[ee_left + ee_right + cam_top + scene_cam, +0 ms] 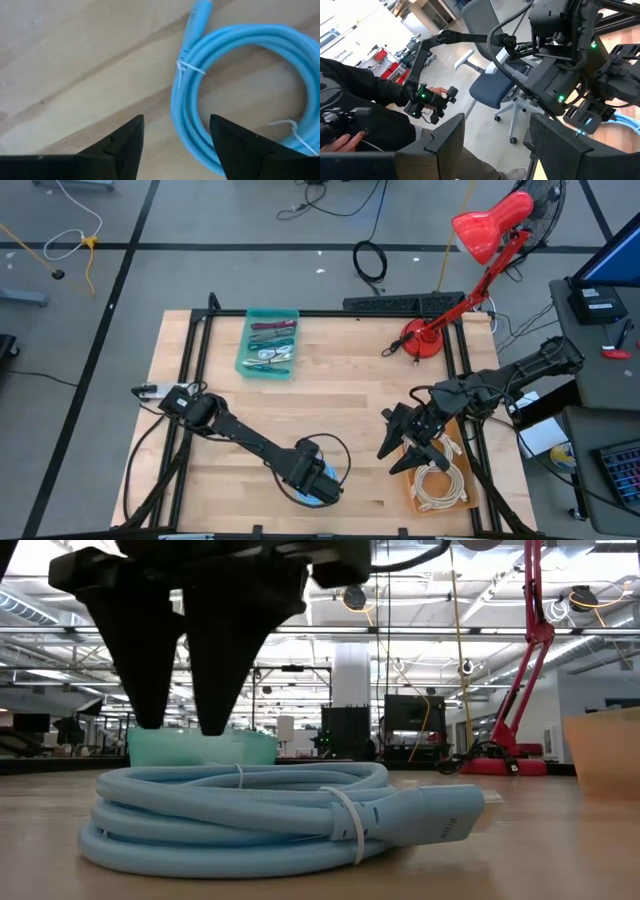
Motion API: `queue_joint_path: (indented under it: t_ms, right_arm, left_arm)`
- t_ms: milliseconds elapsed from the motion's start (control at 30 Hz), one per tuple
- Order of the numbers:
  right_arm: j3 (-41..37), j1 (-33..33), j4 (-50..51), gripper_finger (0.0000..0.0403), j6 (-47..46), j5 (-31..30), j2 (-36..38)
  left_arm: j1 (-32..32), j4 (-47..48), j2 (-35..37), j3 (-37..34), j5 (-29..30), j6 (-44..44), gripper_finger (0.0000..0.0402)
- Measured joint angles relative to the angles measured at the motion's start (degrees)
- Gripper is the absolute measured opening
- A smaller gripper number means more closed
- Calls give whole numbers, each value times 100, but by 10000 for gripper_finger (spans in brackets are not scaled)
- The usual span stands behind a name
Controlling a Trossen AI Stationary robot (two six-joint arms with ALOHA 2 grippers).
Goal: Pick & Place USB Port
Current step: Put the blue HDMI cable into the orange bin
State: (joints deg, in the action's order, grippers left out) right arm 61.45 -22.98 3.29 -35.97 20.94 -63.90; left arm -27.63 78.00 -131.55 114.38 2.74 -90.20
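The left gripper point(318, 483) hangs just above the coiled light-blue USB cable point(270, 820), which lies flat on the wooden table point(330, 410) near its front edge, about midway along; its jaws stand apart with nothing between them, the dark fingers point(125, 145) straddling one side of the coil without touching it. The right gripper point(400, 442) waits near the table's right edge, just beside an orange tray point(415, 498) of white cables point(440, 480), its jaws apart too and, as far as the views show, empty.
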Motion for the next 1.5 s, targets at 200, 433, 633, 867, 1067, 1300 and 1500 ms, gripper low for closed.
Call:
queue_joint_path:
  t_ms: [200, 433, 633, 867, 1067, 1300, 1500]
  right_arm:
    - [0, 0, 0, 212, 0, -1, 0]
    - [0, 0, 2, 212, -42, 12, 0]
    - [0, 0, 11, 212, -42, 30, 0]
    - [0, 0, 44, 212, -43, 33, 0]
    - [0, 0, 44, 212, -85, 34, -2]
    - [0, 0, 41, 212, -87, 30, -2]
    - [0, 0, 39, 212, -85, -180, -2]
  left_arm:
    - [106, -351, 0, -240, -122, 213, 234]
    - [138, -631, 1, -473, -150, 281, 219]
    - [255, -1093, 0, -884, -398, 431, 203]
    - [366, -1430, 42, -1132, -756, 458, 110]
    - [376, -1236, 26, -1023, -679, 141, 32]
    - [119, -449, 598, -1014, 625, -1878, 32]
    - [-359, 474, 1294, -1005, 2626, -4002, 32]
